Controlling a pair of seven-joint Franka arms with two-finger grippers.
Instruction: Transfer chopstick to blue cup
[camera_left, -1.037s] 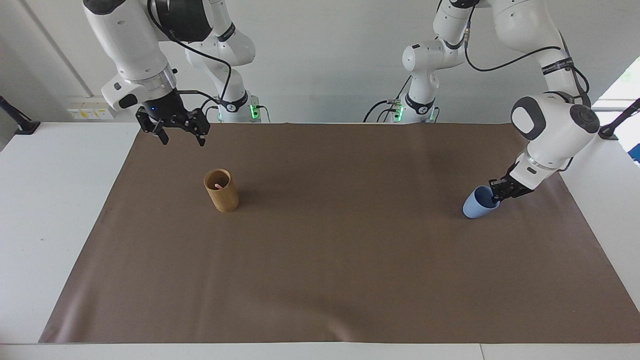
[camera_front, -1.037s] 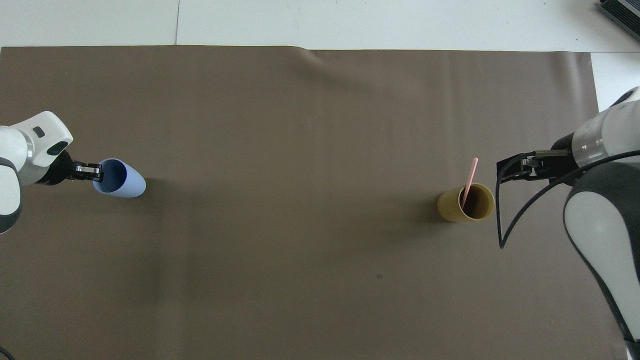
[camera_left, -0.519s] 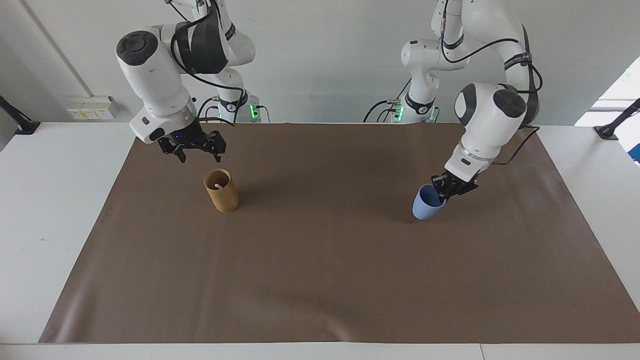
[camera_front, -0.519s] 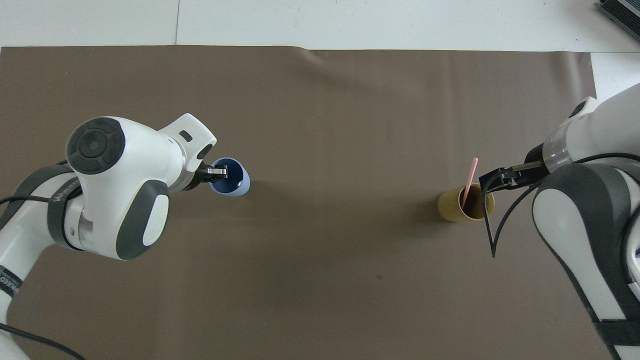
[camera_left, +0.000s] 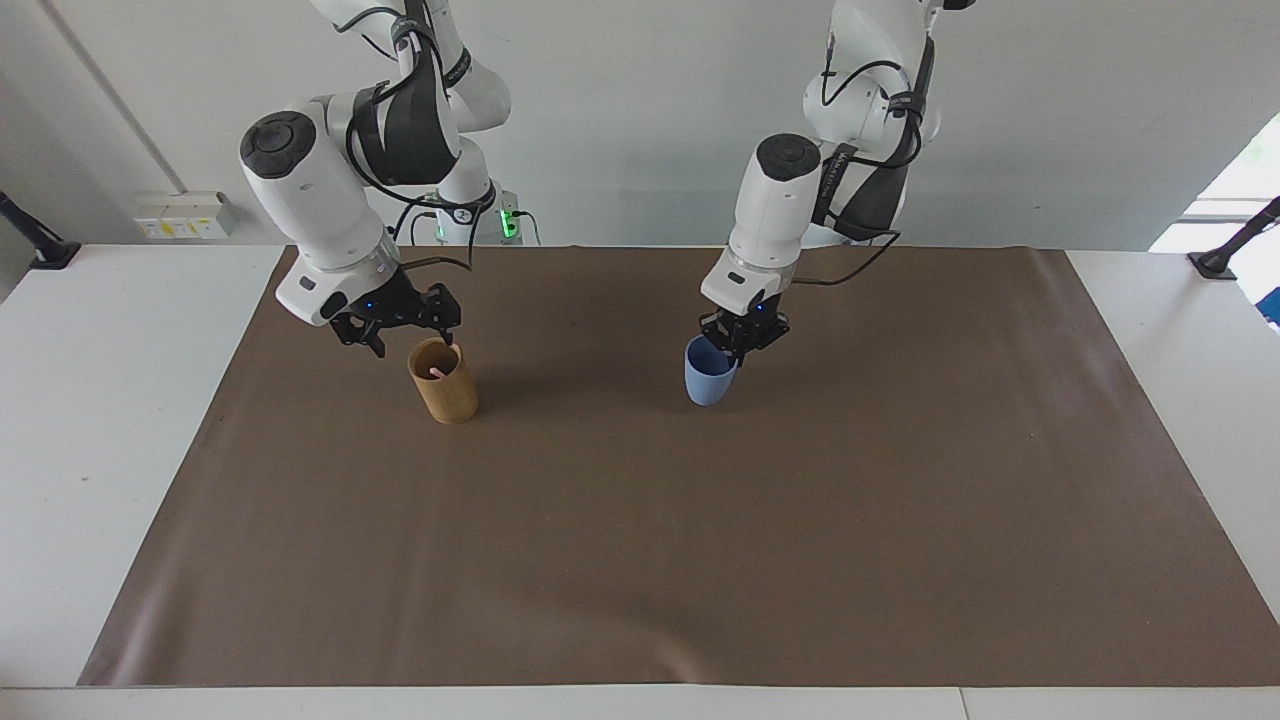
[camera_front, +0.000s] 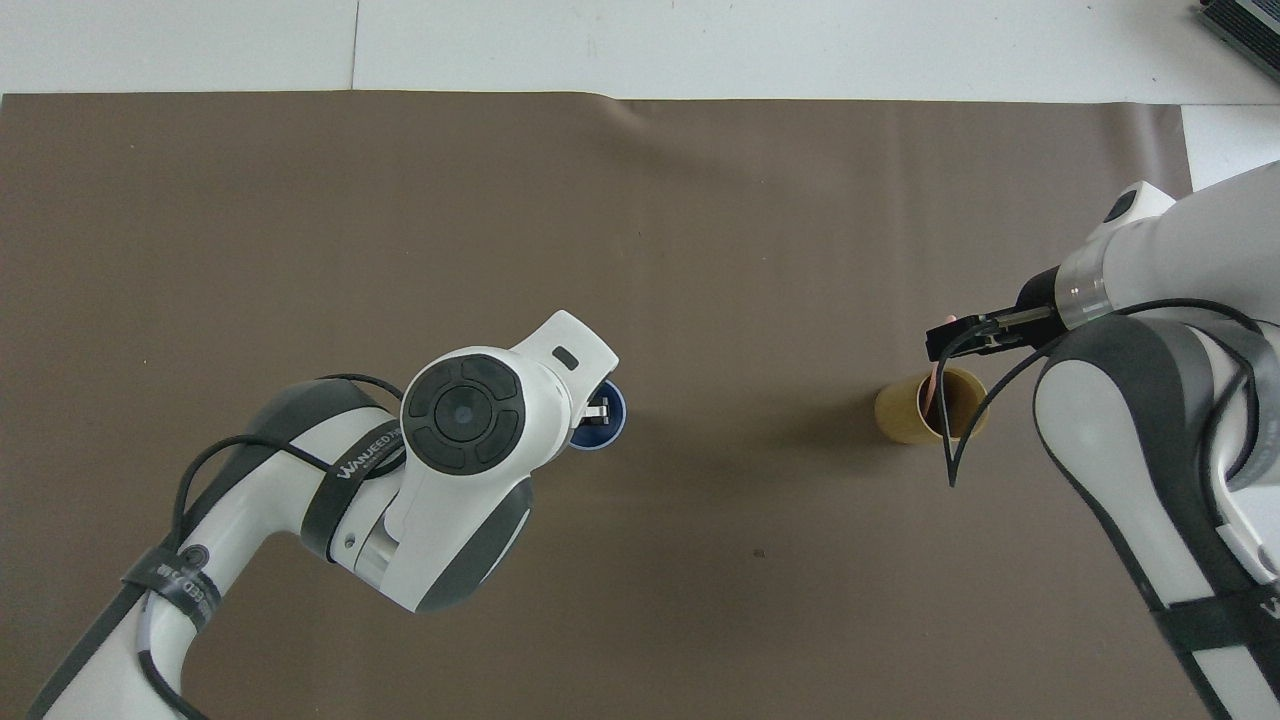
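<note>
The blue cup (camera_left: 708, 380) (camera_front: 604, 434) is upright near the middle of the mat, and whether its base touches the mat I cannot tell. My left gripper (camera_left: 741, 345) (camera_front: 598, 410) is shut on its rim from above, and the arm hides most of the cup in the overhead view. One thin pink chopstick (camera_left: 437, 371) (camera_front: 932, 384) stands in a tan wooden holder (camera_left: 445, 395) (camera_front: 903, 422) toward the right arm's end. My right gripper (camera_left: 412, 343) (camera_front: 940, 339) hangs open just over the holder's rim with nothing between its fingers.
A brown mat (camera_left: 640, 560) (camera_front: 640, 220) covers most of the white table (camera_left: 90, 400). A black cable (camera_front: 965, 455) loops down from the right wrist beside the holder.
My left gripper has carried the blue cup from the left arm's end toward the middle of the mat, and the cup has come upright. My right gripper has come down over the holder.
</note>
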